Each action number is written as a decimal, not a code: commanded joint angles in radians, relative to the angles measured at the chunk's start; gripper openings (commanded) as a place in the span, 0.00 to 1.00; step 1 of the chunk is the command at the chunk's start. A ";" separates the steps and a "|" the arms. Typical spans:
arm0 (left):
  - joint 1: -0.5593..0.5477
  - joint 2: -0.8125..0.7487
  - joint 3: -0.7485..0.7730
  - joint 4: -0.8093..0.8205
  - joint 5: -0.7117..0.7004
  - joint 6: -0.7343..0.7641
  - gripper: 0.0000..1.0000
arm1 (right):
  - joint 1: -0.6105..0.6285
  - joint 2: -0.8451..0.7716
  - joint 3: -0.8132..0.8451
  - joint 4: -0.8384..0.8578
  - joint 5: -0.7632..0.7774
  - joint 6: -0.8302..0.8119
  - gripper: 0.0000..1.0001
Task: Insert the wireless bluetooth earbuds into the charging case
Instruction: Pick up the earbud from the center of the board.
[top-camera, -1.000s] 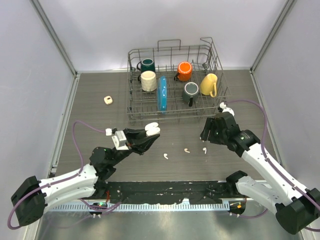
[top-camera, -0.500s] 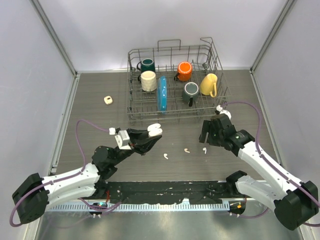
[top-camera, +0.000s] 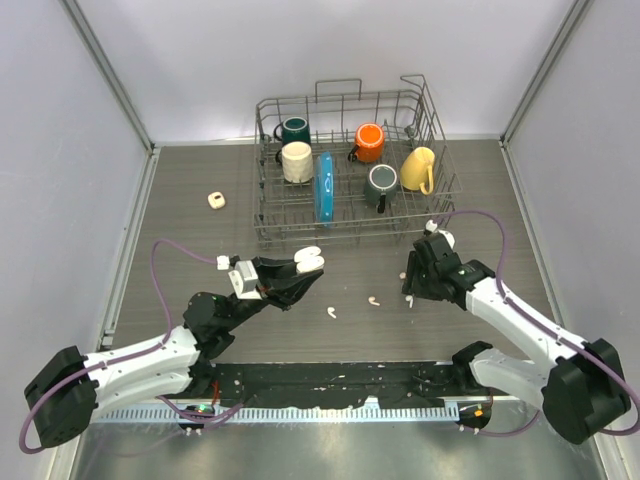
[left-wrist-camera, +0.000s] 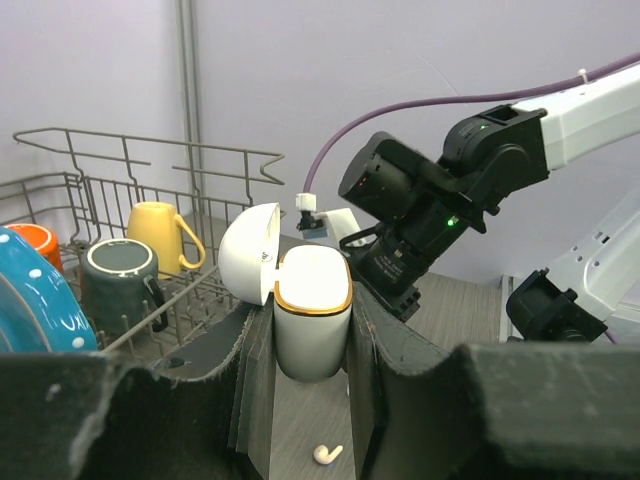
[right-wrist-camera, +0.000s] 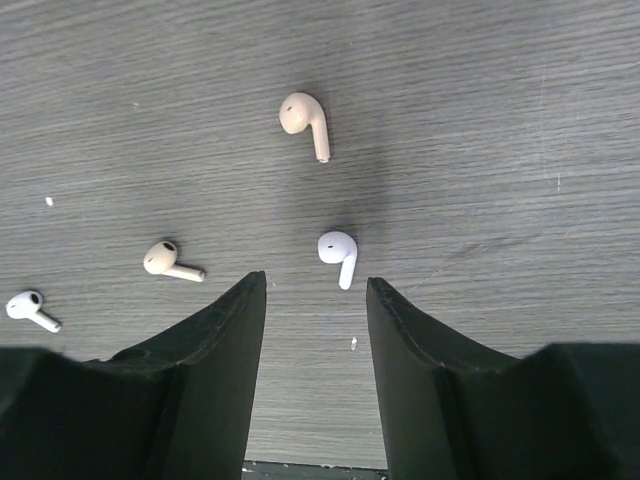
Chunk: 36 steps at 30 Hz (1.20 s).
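My left gripper (left-wrist-camera: 312, 335) is shut on the white charging case (left-wrist-camera: 312, 310), held upright above the table with its lid (left-wrist-camera: 250, 252) swung open to the left; the same case (top-camera: 307, 262) shows in the top view. Several earbuds lie on the dark table. In the right wrist view a white earbud (right-wrist-camera: 339, 256) lies just past the tips of my right gripper (right-wrist-camera: 315, 285), which is open and holds nothing. A cream earbud (right-wrist-camera: 305, 122) lies further ahead, another cream one (right-wrist-camera: 170, 262) to the left, and a white one (right-wrist-camera: 30, 308) at the far left. My right gripper (top-camera: 410, 288) hovers low over them.
A wire dish rack (top-camera: 350, 225) stands at the back with several mugs and a blue plate (top-camera: 323, 186). A small cream object (top-camera: 215, 200) lies on the table left of the rack. Two earbuds (top-camera: 331, 312) (top-camera: 373, 299) lie between the arms.
My right gripper has moved down over the earbuds, and its jaws have narrowed. The left arm has shifted the case slightly and then held still.
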 joint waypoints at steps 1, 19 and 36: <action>-0.002 -0.012 0.009 0.064 -0.002 -0.002 0.00 | -0.003 0.048 -0.002 0.045 0.006 0.009 0.49; -0.002 -0.017 0.017 0.047 0.009 -0.004 0.00 | -0.003 0.124 -0.025 0.106 0.006 0.026 0.48; -0.002 -0.017 0.034 0.011 0.027 0.001 0.00 | -0.003 0.147 -0.066 0.137 -0.029 0.099 0.57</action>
